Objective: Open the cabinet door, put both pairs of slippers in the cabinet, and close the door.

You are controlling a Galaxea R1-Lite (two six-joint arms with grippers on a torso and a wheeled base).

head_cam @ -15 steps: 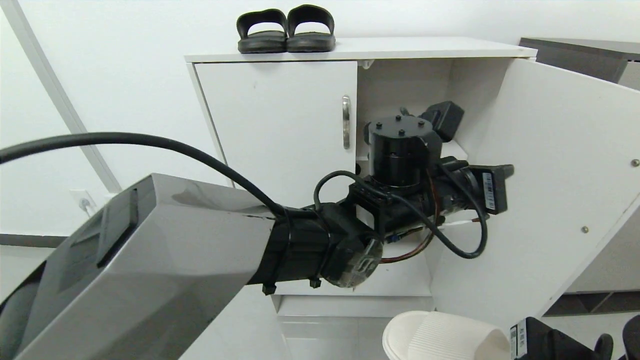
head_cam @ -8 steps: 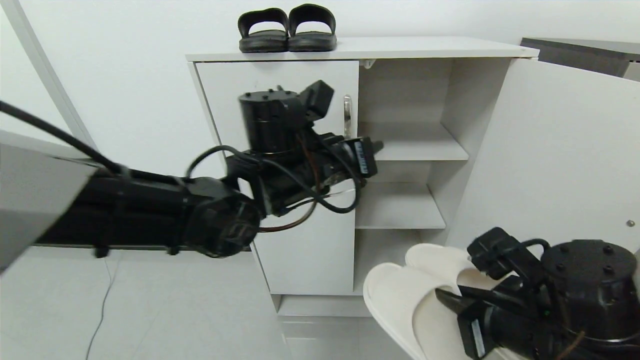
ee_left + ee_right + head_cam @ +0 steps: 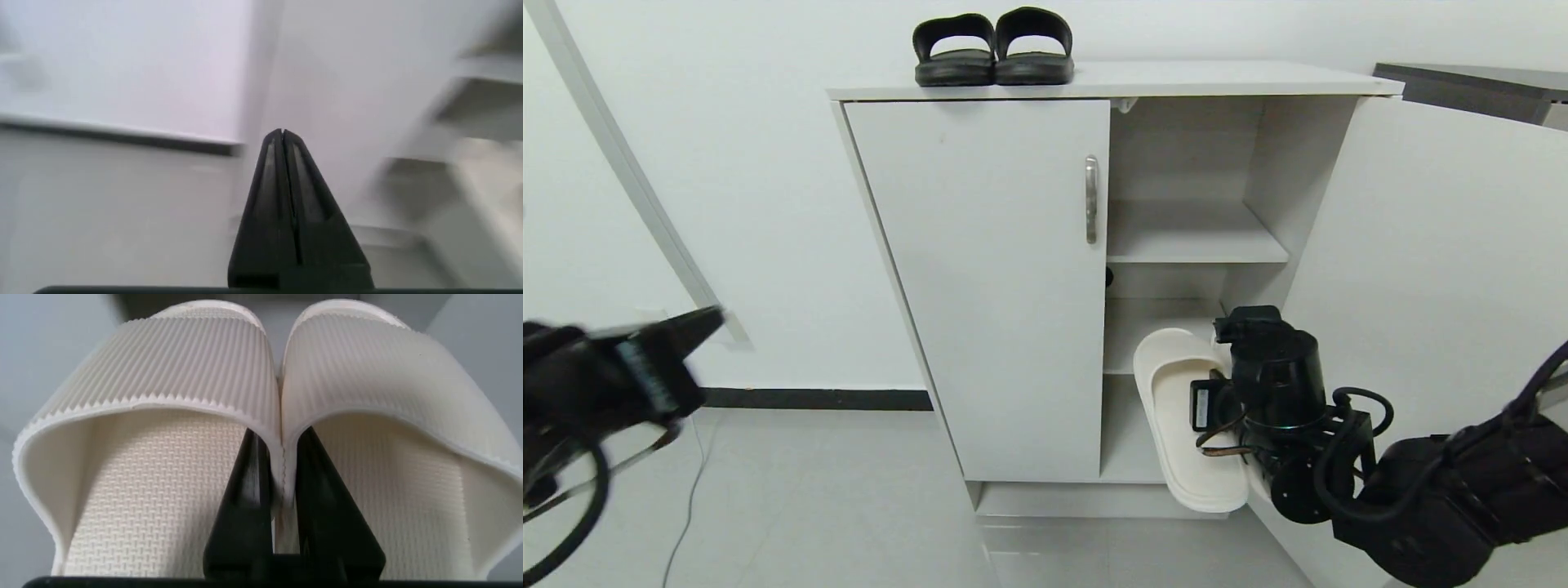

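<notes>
The white cabinet (image 3: pixel 1217 75) stands against the wall on a grey floor (image 3: pixel 809 506). Its right door (image 3: pixel 1421 269) is swung wide out to the robot's right, and its left door (image 3: pixel 988 286) lies flat and shut. Between the shut door's free edge and the cabinet's right wall, the opening shows an upper shelf (image 3: pixel 1188 237) and a middle shelf (image 3: pixel 1152 327), with a lower compartment under them. The white slippers (image 3: pixel 1184 425) hang as a side-by-side pair in front of that opening. They are tilted, with toes up at the front edge of the middle shelf and heels lower and farther out. Whether the toes touch the shelf cannot be told. The pair sits just beside the shut door's edge on one side, with the open door near on the other. The black slippers (image 3: pixel 992 49) rest side by side on the cabinet top, above the shut door and near its front edge. The right gripper (image 3: pixel 282 449) has one finger under each white strap, and its jaws pinch the two adjoining inner walls together. The left gripper (image 3: pixel 282 143) hangs low and well apart from the cabinet on the robot's left, over the floor, jaws pressed together on nothing. A metal handle (image 3: pixel 1090 200) runs upright along the shut door's free edge.
</notes>
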